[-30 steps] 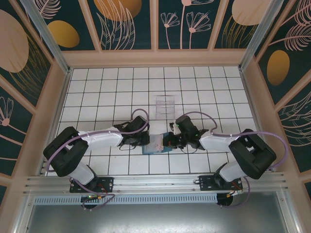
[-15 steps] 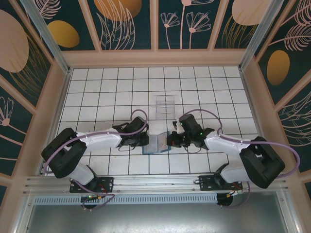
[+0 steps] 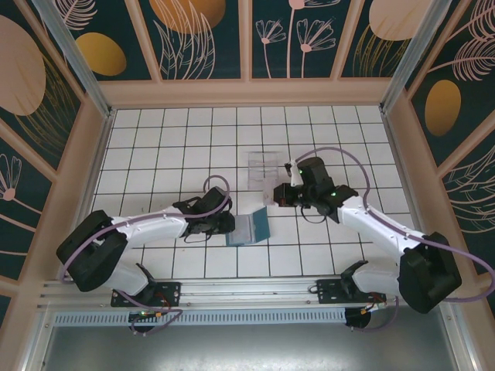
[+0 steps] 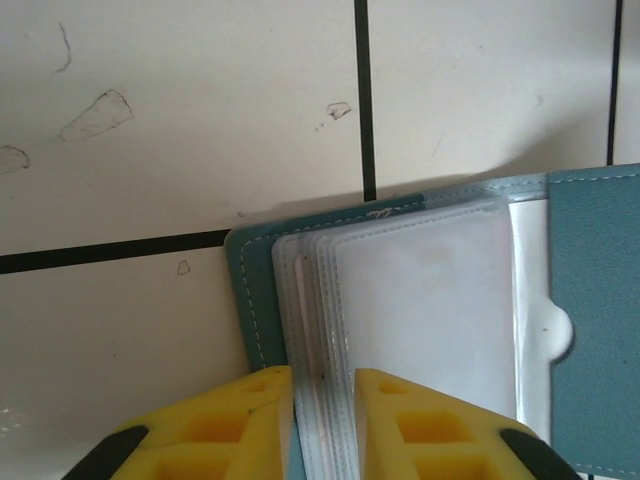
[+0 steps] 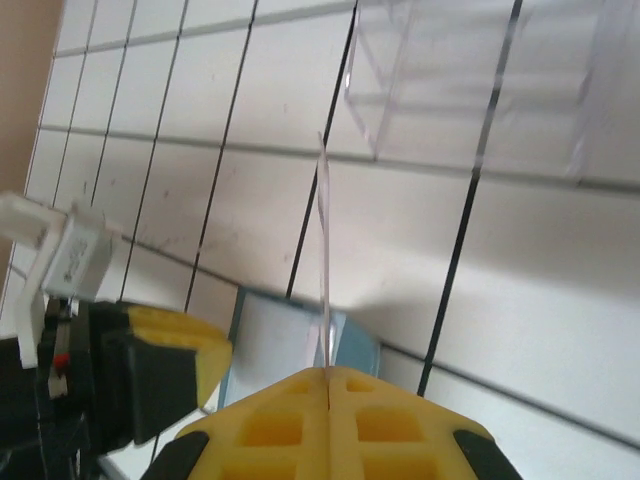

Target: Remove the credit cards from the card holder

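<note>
Your left fingers [image 4: 240,415] sit at the 9 o'clock edge of the card holder [image 3: 251,229], with a narrow gap between them astride its clear sleeves; whether they pinch cannot be told. The holder lies open on the bench [image 3: 155,154], with a clear tray [image 3: 263,167] at its 12 o'clock. Your right fingers [image 5: 280,420], at the holder's 1 o'clock, are closed on a pale credit card [image 5: 323,250] held edge-up, apart from the holder.

One wallet [image 3: 249,229] down there, one clear tray [image 3: 263,168] beyond it, one thin card [image 5: 324,260] raised near it, plus two grippers: left gripper [image 4: 322,378], right gripper [image 5: 328,375].
</note>
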Controlling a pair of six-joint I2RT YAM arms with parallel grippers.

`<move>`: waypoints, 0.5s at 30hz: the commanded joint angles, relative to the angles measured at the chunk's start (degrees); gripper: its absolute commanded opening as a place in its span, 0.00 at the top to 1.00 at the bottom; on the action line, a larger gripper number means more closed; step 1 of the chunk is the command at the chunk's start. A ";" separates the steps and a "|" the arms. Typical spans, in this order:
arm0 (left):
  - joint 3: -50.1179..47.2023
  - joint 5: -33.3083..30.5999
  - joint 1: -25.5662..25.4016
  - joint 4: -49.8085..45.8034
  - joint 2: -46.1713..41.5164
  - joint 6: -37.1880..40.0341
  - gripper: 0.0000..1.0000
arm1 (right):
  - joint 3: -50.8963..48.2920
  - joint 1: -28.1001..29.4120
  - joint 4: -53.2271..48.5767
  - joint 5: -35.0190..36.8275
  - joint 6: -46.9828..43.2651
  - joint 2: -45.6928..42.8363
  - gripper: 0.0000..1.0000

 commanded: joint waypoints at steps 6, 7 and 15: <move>-0.43 -0.78 0.00 -1.14 -3.22 -0.47 0.73 | 12.12 -3.68 -11.36 3.59 -33.93 3.18 1.00; -0.48 -0.84 0.00 -1.04 -3.45 -0.57 0.73 | 13.86 -3.64 -13.35 4.18 -38.62 4.46 1.00; -1.14 -0.76 0.03 -0.09 -3.61 -0.16 0.73 | 27.99 -3.01 -26.12 8.34 -66.62 16.95 1.00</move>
